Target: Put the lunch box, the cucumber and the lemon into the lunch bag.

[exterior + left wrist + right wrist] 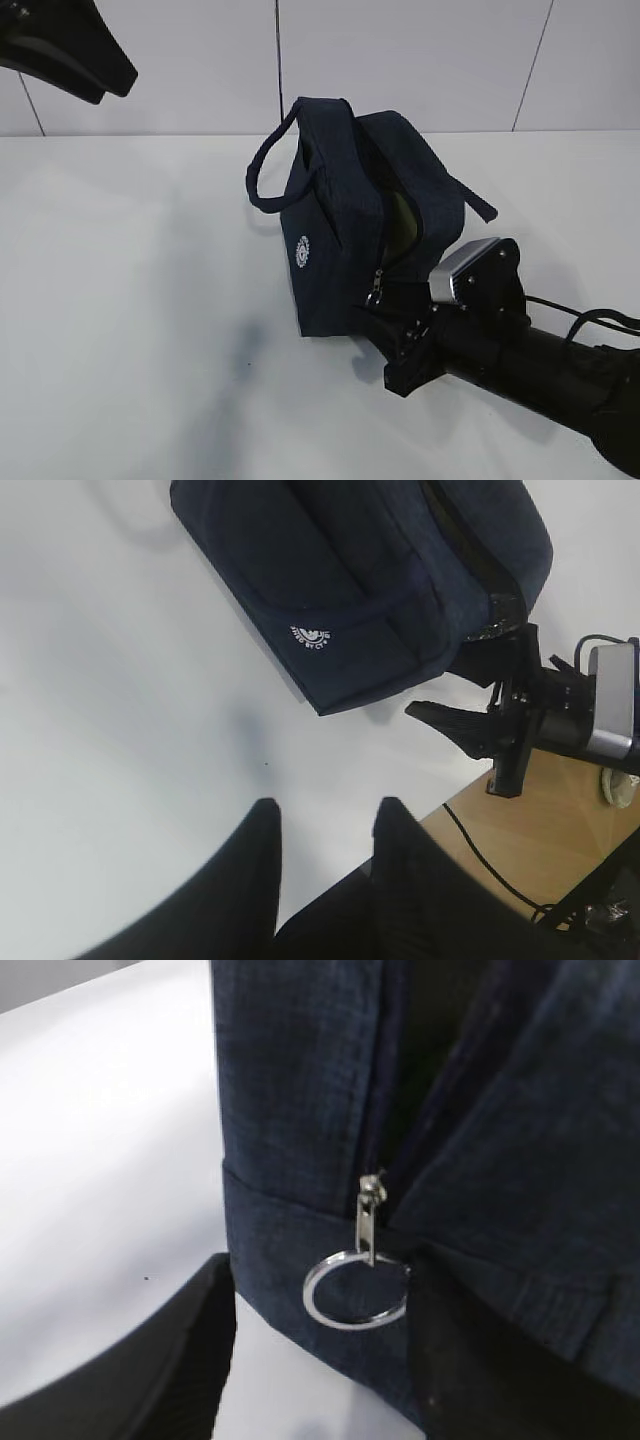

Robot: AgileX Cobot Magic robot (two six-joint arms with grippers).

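The dark navy lunch bag [335, 235] stands on the white table, tilted, with its zipper open. Through the opening shows a pale green surface [404, 224] that looks like the lunch box lid. The cucumber and the lemon are out of view. My right gripper [388, 312] is at the bag's lower front corner. Its jaws are open on either side of the metal ring pull [357, 1290], and the right finger [470, 1360] lies against the ring's edge. My left gripper [328, 825] hangs open and empty above the table, well to the bag's left.
The white table [120, 300] runs left and forward of the bag [380, 590]. The left arm [70, 45] hangs at the upper left. A wooden desk [540, 830] with a black cable [490, 865] lies past the table edge. A tiled wall [400, 60] stands behind.
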